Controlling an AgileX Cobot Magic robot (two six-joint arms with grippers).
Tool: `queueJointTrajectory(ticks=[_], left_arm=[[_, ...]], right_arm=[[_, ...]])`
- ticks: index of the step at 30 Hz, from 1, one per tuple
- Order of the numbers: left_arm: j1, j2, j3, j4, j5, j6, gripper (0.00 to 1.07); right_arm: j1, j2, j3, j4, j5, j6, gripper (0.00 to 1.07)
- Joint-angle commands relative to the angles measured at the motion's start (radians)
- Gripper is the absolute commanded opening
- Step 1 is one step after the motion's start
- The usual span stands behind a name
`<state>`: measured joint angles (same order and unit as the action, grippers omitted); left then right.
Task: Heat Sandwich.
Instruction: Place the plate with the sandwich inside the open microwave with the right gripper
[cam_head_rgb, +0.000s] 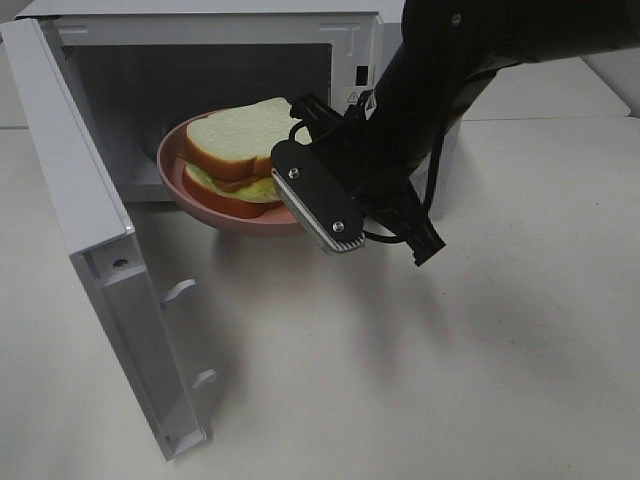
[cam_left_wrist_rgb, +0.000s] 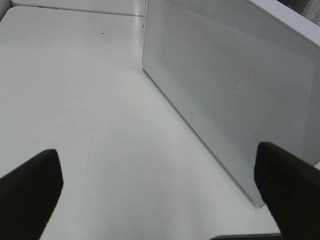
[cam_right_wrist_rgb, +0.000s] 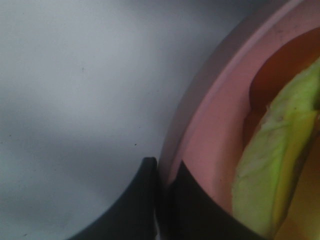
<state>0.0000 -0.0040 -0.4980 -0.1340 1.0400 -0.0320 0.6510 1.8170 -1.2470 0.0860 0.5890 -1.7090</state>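
The sandwich, white bread with green and yellow filling, lies on a round pink plate at the mouth of the open microwave, partly inside the cavity. My right gripper is shut on the plate's near rim, and the sandwich's green filling shows just beyond it. In the high view the right arm and its wrist camera mount hide the fingers. My left gripper is open and holds nothing, hovering over the table beside the outer face of the microwave door; it is out of the high view.
The microwave door stands swung wide open to the left, with its latch hooks facing right. White tabletop spreads in front of and to the right of the microwave.
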Motion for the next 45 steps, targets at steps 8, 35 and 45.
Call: queueJointTrajectory(ticks=[8, 35, 45], left_arm=[[-0.003, -0.026, 0.003, -0.004, -0.019, -0.003, 0.99], [-0.003, -0.026, 0.003, -0.004, -0.019, -0.003, 0.99], [-0.003, -0.026, 0.003, -0.004, -0.019, -0.003, 0.99]], right_arm=[[-0.001, 0.08, -0.116, 0.006, 0.02, -0.009, 0.0], [0.002, 0.332, -0.52, -0.086, 0.199, 0.182, 0.0], [0.002, 0.443, -0.697, -0.086, 0.245, 0.276, 0.0]])
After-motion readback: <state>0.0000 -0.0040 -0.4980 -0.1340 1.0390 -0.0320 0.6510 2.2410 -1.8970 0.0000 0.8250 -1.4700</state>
